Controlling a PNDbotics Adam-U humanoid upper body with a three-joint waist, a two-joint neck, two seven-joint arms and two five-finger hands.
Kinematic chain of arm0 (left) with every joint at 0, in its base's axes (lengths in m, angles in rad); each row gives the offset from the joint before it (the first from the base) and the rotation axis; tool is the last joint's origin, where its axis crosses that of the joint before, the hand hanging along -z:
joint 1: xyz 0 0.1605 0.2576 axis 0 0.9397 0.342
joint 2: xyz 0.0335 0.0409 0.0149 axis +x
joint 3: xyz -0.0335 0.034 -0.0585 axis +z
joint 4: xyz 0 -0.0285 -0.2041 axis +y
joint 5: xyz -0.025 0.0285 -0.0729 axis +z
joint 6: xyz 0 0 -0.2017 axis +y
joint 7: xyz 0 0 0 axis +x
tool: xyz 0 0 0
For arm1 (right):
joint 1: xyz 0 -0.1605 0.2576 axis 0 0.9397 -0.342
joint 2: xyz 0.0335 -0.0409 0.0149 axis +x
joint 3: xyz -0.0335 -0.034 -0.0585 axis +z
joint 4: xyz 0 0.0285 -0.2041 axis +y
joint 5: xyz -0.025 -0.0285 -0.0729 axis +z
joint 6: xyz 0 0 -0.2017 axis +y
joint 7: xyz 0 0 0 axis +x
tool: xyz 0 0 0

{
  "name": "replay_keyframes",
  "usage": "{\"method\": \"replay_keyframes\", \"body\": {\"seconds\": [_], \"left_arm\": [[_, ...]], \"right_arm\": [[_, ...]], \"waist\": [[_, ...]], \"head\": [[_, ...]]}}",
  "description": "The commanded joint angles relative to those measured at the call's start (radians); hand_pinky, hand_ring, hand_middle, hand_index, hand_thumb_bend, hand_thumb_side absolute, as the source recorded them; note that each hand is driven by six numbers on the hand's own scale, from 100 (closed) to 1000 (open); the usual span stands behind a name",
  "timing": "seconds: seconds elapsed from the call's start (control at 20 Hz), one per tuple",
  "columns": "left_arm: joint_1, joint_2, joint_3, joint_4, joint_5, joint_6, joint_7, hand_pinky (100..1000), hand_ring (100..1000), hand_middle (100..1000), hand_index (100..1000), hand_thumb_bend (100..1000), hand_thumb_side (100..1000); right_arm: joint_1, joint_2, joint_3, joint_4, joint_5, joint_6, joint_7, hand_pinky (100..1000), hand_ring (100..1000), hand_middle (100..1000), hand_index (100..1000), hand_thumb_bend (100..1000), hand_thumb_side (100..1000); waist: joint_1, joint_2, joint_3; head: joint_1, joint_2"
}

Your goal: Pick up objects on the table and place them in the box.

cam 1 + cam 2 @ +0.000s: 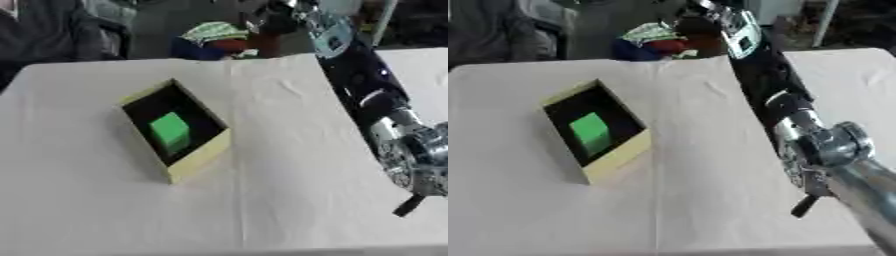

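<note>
A: Left eye view first. What have we got?

B: A table point(289, 165) under a pale, creased cloth, and on its left half a box point(199, 156) with yellow walls and a dark inside, sitting askew to the table's edges. Inside it, a bright green block point(170, 131), lying on the dark floor toward the box's near end.

A: And the arms?

B: The right arm point(367, 90) reaches up from the lower right along the table's right side, black up top, silver joints lower down. Below the silver elbow a dark finger-like piece of the right arm point(409, 205) pokes down over the cloth near the lower right. The hand itself is up at the picture's top edge, so I cannot tell whether the fingers are spread or curled. No left hand anywhere here.

A: Over to the right eye view.

B: Same scene, shifted a touch. The box sits further left, green block tucked inside, nearer the low front wall than the back. The right arm fills the right side, silver upper arm large in the lower right corner, and the same dark piece hangs under the elbow, well apart from the box. It touches nothing I can see. Hand's state again: can't tell.

A: Beyond the table?

B: Dark clutter, some colourful cloth at the far edge.
</note>
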Motion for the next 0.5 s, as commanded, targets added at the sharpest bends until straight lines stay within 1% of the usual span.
{"method": "replay_keyframes", "body": {"seconds": [0.05,0.25,0.5], "left_arm": [[-0.007,0.013,0.005,-0.020,-0.006,0.001,0.003,646,649,723,813,529,611],[-0.006,0.015,0.005,-0.020,-0.006,0.001,0.003,646,649,724,813,529,609],[-0.005,0.016,0.005,-0.020,-0.006,0.002,0.002,646,649,724,813,530,613]], "right_arm": [[-0.031,-0.047,-0.034,0.037,-0.050,0.042,-0.045,778,1000,837,932,100,482],[-0.029,-0.063,-0.029,0.066,-0.104,0.096,-0.099,775,1000,834,928,100,486],[-0.026,-0.073,0.011,0.078,-0.170,0.161,-0.165,774,1000,834,928,100,490]], "waist": [[0.002,-0.015,0.001],[0.003,-0.017,-0.001],[0.004,-0.018,-0.001]], "head": [[0.002,0.006],[0.003,0.007],[0.003,0.008]]}}
